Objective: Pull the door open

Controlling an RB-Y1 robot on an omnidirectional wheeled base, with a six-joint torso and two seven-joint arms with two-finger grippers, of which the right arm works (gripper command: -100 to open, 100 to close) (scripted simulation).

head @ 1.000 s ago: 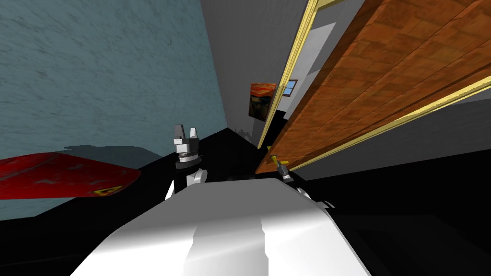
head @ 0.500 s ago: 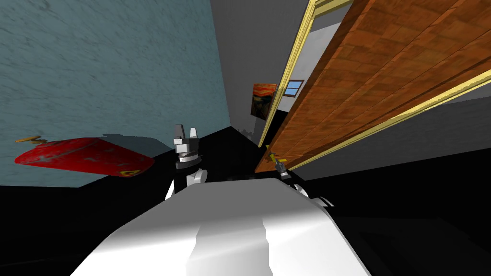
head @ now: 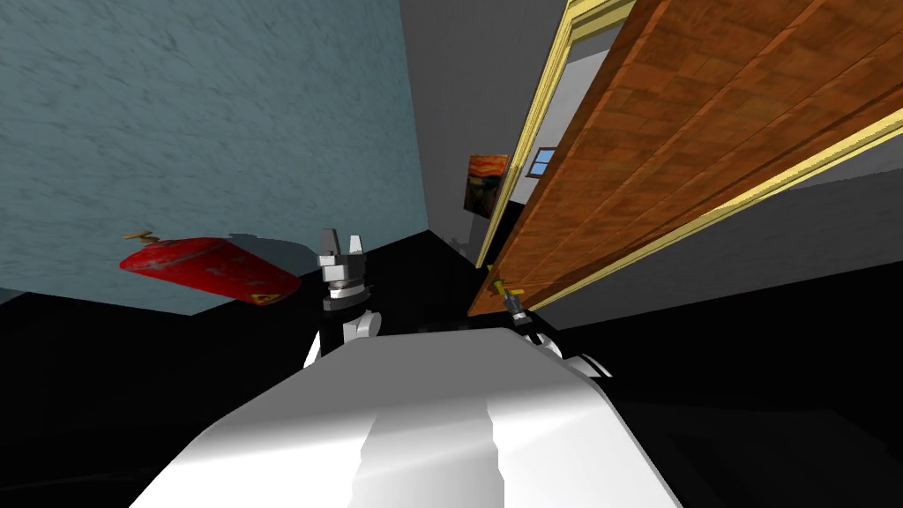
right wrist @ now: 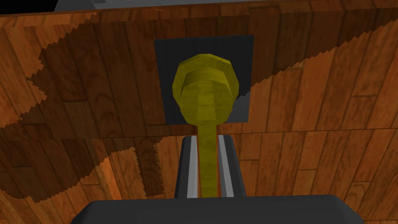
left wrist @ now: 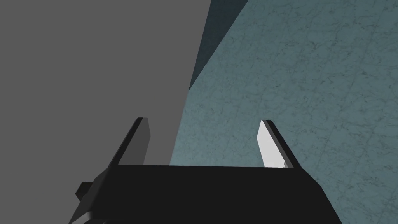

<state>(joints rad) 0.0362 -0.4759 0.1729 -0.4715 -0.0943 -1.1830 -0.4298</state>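
The right gripper [right wrist: 207,138] has its two fingers [right wrist: 192,167] drawn narrow, pressing either side of the thin yellow lever of the handle [right wrist: 205,89], whose rounded hub sits on a dark square plate [right wrist: 167,77]. Around the plate spreads the door [right wrist: 311,116], a brown face of wood planks crossed by jagged shadow. In the head view the same gripper [head: 511,304] meets the handle [head: 504,289] low on the door's [head: 670,159] free edge, and the slab stands away from its yellow frame [head: 538,132] (ajar, a gap showing between them). Through that gap appear a grey wall and a small window [head: 542,160]; an orange painting hangs outside the frame. The left gripper [head: 342,236] is raised well apart from the door, and in its wrist view the left gripper [left wrist: 203,120] has its fingers spread wide with nothing between them. Beyond it rises a teal mottled wall [head: 220,115] that meets a plain grey wall [head: 476,88] at a corner; a red object [head: 207,267] with a yellow mark hangs on the teal one. The floor [head: 750,353] is drawn black.
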